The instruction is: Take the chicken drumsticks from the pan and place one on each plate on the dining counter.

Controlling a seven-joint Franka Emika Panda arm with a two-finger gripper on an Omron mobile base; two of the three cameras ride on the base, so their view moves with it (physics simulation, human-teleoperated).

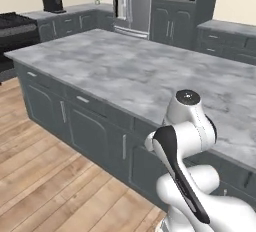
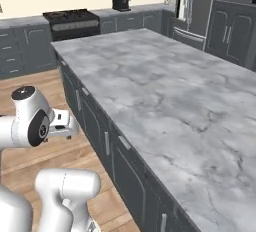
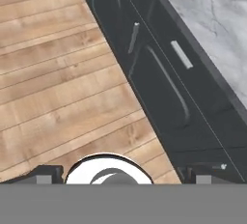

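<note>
The dining counter is a large island with a grey-white marble top over dark grey cabinet fronts. The stretch of top in view is bare. The chicken drumsticks, the pan and the plates are out of view. My gripper hangs over the wooden floor beside the island's cabinet fronts and points down. Its fingertips stand far apart at the bottom of the hand view, open, with nothing between them. My folded white arm stands at the island's near edge.
A black stove stands at the far wall counter, with a dark coffee machine to its right. A steel fridge and tall cabinets line the back. Wooden floor runs along the island's front.
</note>
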